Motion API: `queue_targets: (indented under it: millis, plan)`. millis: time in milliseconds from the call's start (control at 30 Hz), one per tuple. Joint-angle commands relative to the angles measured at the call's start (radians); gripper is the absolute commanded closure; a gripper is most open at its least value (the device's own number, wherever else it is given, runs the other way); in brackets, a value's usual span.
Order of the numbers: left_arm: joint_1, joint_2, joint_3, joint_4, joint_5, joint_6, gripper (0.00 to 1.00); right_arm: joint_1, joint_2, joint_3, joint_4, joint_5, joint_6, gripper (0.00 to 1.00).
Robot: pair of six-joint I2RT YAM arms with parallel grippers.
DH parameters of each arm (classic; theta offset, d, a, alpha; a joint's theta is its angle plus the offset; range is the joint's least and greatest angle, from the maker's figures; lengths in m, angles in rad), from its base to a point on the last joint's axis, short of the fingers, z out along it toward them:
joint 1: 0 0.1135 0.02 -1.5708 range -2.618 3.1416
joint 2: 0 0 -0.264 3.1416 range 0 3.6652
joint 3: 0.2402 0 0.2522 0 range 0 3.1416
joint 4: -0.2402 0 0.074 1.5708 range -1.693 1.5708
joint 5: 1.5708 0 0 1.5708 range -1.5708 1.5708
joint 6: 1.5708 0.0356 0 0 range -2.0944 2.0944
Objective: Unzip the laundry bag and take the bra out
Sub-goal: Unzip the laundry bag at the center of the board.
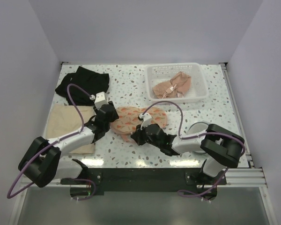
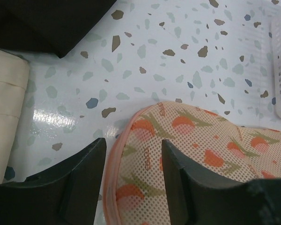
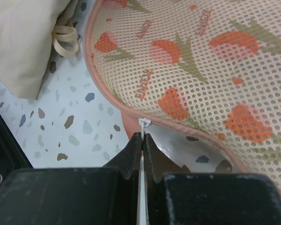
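Grip of the right claw (image 3: 143,138) on the white zipper pull (image 3: 144,123), jaws pressed flat together with only that tab between them. Just beyond the tips, the pink piped rim of the laundry bag (image 3: 201,61), mesh printed with orange tulips and green leaves, lying on the speckled table (image 3: 79,126). State of the zip: impossible to tell from here. Nothing of a bra visible through the mesh. Left claw (image 2: 133,145) about half open, holding nothing, fingers (image 2: 79,183) set either side of the bag's opposite curved rim from above. Farther out: folded beige cloth (image 1: 68,126) just beside the bag on its left, a loop of beige strap (image 3: 65,36) near the rim; black garment (image 1: 82,82) toward the far left corner; white basket (image 1: 200,82) at the far right, holding a peach garment (image 1: 172,85), apart from the bag. Bag itself near the table's middle, between both arms.
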Motion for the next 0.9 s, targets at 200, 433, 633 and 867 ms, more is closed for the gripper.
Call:
queue_targets:
  millis: [200, 433, 633, 867]
  plan:
    - [0.005, -0.285, -0.082, -0.161, -0.012, -0.091, 0.39, -0.002, 0.121, 0.197, -0.003, -0.076, -0.048, 1.0]
    - [0.003, -0.339, -0.126, -0.165, 0.07, -0.1, 0.29, -0.005, 0.167, 0.252, 0.015, -0.13, -0.063, 1.0]
    - [0.003, -0.321, -0.161, -0.142, 0.141, -0.142, 0.28, -0.005, 0.152, 0.272, -0.009, -0.13, -0.086, 1.0]
    - [0.002, -0.321, -0.174, -0.135, 0.141, -0.142, 0.28, -0.005, 0.169, 0.303, -0.011, -0.136, -0.088, 1.0]
